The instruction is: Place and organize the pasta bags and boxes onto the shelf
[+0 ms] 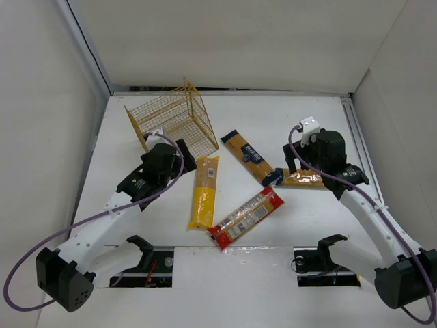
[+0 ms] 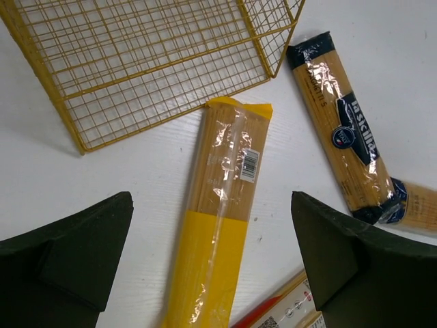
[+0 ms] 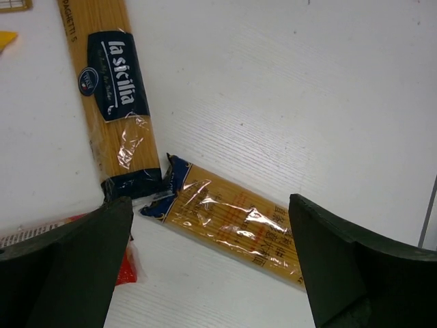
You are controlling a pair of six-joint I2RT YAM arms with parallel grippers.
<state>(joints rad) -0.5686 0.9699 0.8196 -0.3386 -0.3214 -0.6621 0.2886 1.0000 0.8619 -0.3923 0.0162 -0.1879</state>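
The yellow wire-mesh shelf (image 1: 175, 121) stands at the back left and fills the top of the left wrist view (image 2: 150, 61). The plain yellow bag (image 1: 203, 192) lies in front of it. My left gripper (image 2: 212, 260) is open above that bag (image 2: 222, 219). The red-edged clear bag (image 1: 246, 218) lies slanted at the middle front. An orange-yellow pack with a dark blue label (image 1: 248, 156) lies right of the shelf. A second orange-yellow pack (image 1: 300, 179) meets it end to end. My right gripper (image 3: 212, 266) is open above this second pack (image 3: 235, 222).
White walls close in the table on the left, back and right. Two cutouts with black fixtures (image 1: 147, 263) sit at the near edge by the arm bases. Purple cables run along both arms.
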